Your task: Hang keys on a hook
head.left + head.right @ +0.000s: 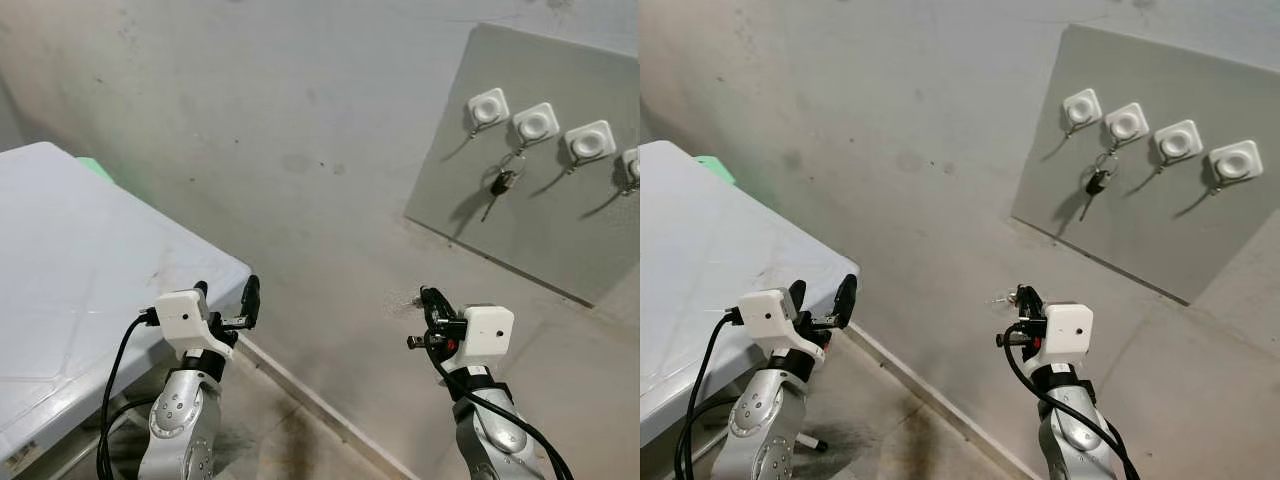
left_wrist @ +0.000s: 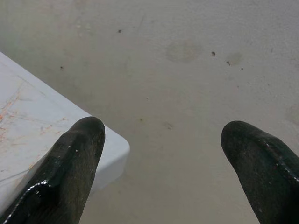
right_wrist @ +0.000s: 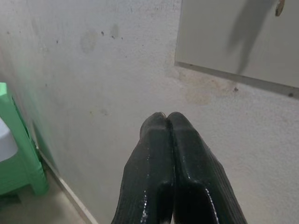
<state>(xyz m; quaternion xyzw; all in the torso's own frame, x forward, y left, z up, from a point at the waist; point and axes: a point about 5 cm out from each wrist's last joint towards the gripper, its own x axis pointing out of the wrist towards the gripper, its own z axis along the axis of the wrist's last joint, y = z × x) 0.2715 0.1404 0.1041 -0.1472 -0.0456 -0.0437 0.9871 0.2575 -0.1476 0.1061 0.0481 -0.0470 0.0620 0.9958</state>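
From the head cameras, the keys (image 1: 503, 184) hang on the second hook (image 1: 535, 125) in a row of white hooks on a grey board (image 1: 530, 200) fixed to the wall (image 1: 300, 130). The right gripper (image 1: 432, 300) sits well below and to the left of them, pressed together with nothing in it. The left gripper (image 1: 226, 290) hovers spread wide by the corner of a white table (image 1: 70, 260).

The left wrist view shows two parted fingers (image 2: 74, 158) over that table corner.

The right wrist view shows its fingers (image 3: 154, 158) touching, the board's lower edge above them.
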